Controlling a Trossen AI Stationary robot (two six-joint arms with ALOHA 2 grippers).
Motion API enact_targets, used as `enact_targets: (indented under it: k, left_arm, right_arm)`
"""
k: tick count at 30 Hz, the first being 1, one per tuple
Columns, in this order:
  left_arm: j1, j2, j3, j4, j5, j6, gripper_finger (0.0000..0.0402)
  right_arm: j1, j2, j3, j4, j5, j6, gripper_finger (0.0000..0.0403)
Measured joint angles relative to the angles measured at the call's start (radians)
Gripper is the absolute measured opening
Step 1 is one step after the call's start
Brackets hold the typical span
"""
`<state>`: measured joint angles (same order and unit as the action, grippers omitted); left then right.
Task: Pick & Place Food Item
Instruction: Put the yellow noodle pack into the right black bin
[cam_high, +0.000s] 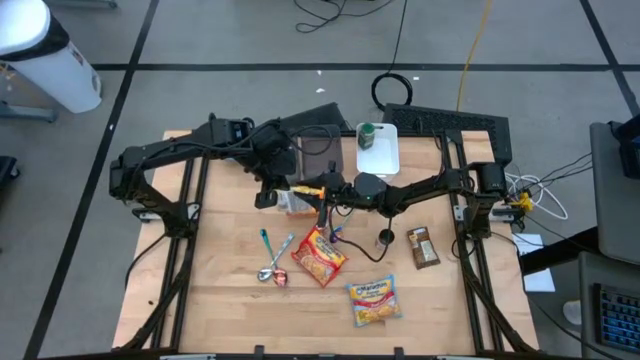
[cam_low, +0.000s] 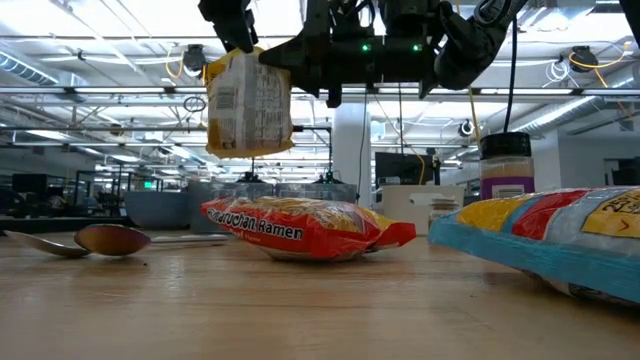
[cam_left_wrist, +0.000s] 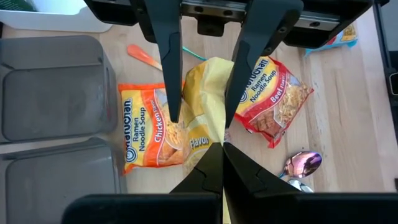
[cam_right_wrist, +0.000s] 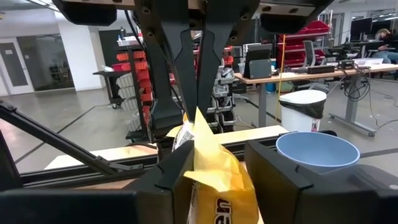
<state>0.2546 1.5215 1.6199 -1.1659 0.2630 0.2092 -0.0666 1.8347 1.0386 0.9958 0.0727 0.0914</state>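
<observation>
Two spoons, spice jar on white tray, keyboard
</observation>
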Motion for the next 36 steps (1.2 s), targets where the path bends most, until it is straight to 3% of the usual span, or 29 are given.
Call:
enact_targets:
  k: [6,14,28,36]
  left_arm:
    - [0.0,0.0,0.0,0.0,0.0,0.0,0.0]
    - [0.0,0.0,0.0,0.0,0.0,-0.001,0.0]
    - [-0.001,0.0,0.0,0.016,-0.051,0.024,0.0022]
    - [0.01,-0.001,0.0,0.021,-0.064,-0.006,0.0101]
  right_arm:
    - [0.0,0.0,0.0,-0.002,0.0,-0.002,0.009]
    - [0.0,0.0,0.0,-0.002,0.0,-0.009,0.0007]
    - [0.0,0.0,0.0,-0.006,0.001,-0.016,0.0001]
    - [0.0,0.0,-0.001,-0.008,0.0,-0.017,0.0]
